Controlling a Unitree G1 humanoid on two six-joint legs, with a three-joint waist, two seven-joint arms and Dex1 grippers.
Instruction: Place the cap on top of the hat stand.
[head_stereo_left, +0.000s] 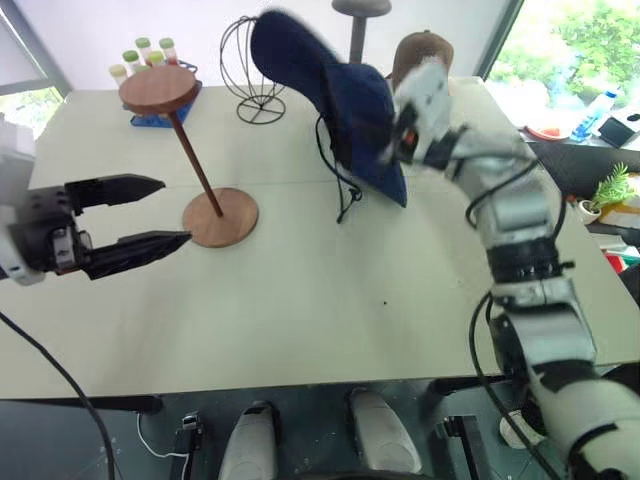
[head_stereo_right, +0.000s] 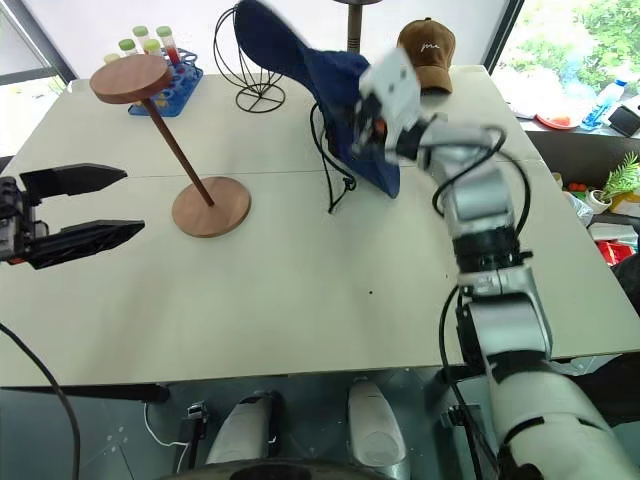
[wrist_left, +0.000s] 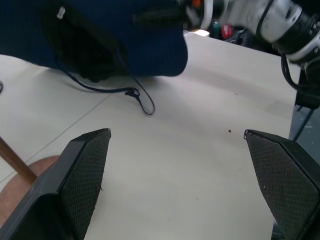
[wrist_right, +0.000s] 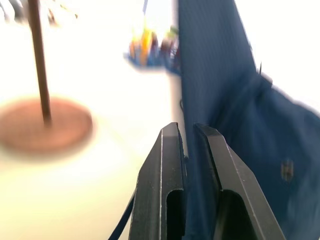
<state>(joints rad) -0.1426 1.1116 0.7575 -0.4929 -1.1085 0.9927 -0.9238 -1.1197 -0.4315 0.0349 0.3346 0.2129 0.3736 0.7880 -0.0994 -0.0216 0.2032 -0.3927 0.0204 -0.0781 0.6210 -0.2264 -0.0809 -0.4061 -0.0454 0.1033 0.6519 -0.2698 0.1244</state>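
Nearest the camera, the left claw (head_stereo_left: 150, 212) hovers over the table's left edge, its two black fingers spread wide with nothing between them, pointing level toward the table's middle. The cap (head_stereo_left: 340, 100) hangs in the air above the far middle of the table (head_stereo_left: 330, 300), clear of the surface, its wide navy brim drooping and its chin cord (head_stereo_left: 345, 195) dangling toward the tabletop. The right claw (wrist_right: 186, 145) is closed tight on a fold of the cap's fabric; the right arm reaches up and forward from the table's right side, wrist bent toward the left. The hat stand (head_stereo_left: 190, 150) rises left of the cap, well apart from it, its round base near the left middle of the table, its rod slanting up to the bare disc top. Behind it, near the far left corner, sits a blue rack of test tubes (head_stereo_left: 150, 60). A black wire head form (head_stereo_right: 250, 70) stands at the far edge just behind the cap, a grey pedestal stand (head_stereo_left: 358, 25) beside it, and a brown baseball cap (head_stereo_right: 427, 52) toward the far right.
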